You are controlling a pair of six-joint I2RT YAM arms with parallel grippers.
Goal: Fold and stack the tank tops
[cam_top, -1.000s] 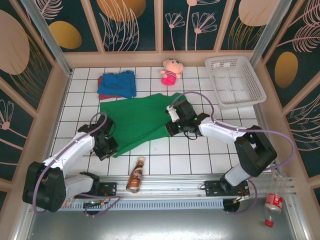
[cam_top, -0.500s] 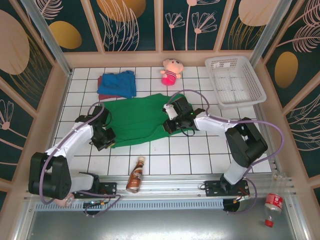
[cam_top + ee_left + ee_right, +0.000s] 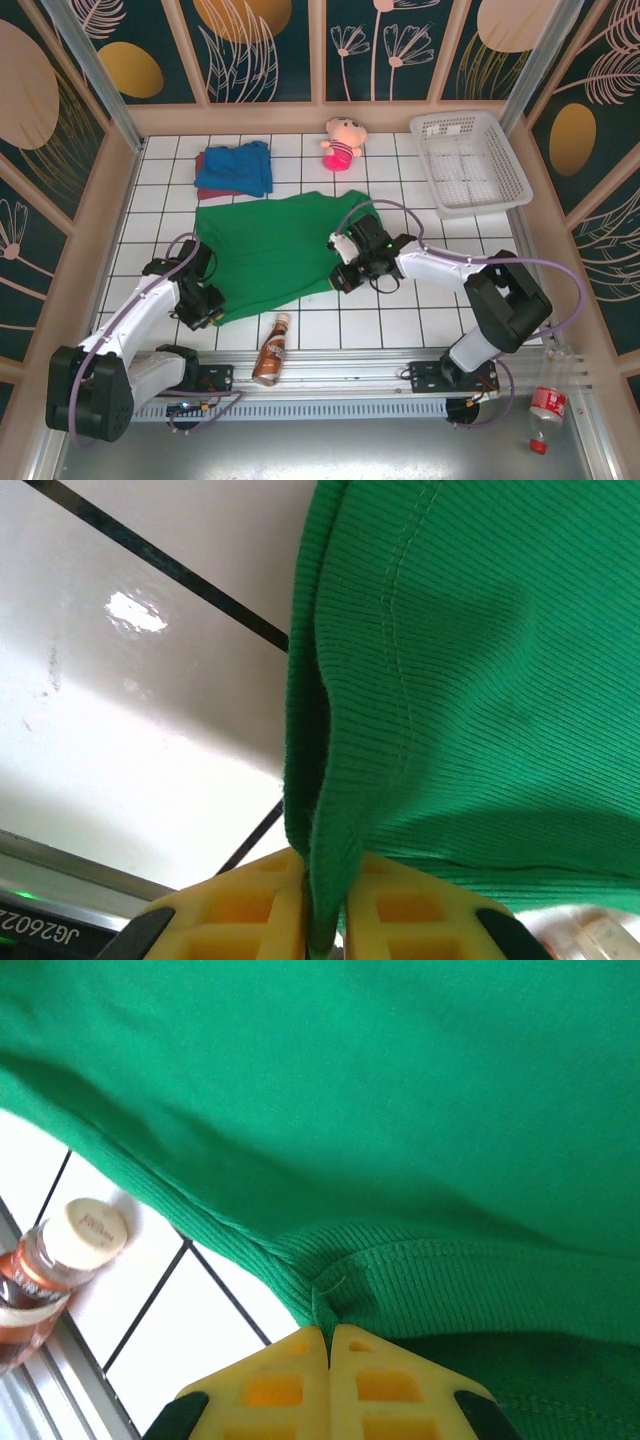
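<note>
I had the green tank top (image 3: 275, 250) lying spread across the middle of the white tiled surface (image 3: 420, 310), mostly flat, with its near edge held at both corners. My left pincer (image 3: 210, 308) sat at the near left corner. On the left wrist camera, the left pincer (image 3: 325, 920) had its yellow fingers (image 3: 250, 905) standing narrow, with a ribbed fold of the green tank top (image 3: 480, 680) running down between them. How hard they pressed on it I could not tell from that close view.

My right pincer (image 3: 343, 278) was at the near right corner. On the right wrist camera, the right pincer (image 3: 328, 1345) had its fingers drawn tight together, nipping the stitched hem of the green tank top (image 3: 400, 1080) at their tips. The cloth hung above it in a broad sheet.

At the far left of the surface lay the blue tank top (image 3: 238, 168), bunched on top of the maroon tank top (image 3: 204, 160), both close to the far edge of the green one. A pink doll (image 3: 341, 142) sat at the far middle and a white basket (image 3: 470, 165) at the far right. A brown bottle (image 3: 272, 350) lay at the near edge, between the two arms and just beside the green hem. The right wrist camera caught the bottle (image 3: 60, 1250) at its left edge.
</note>
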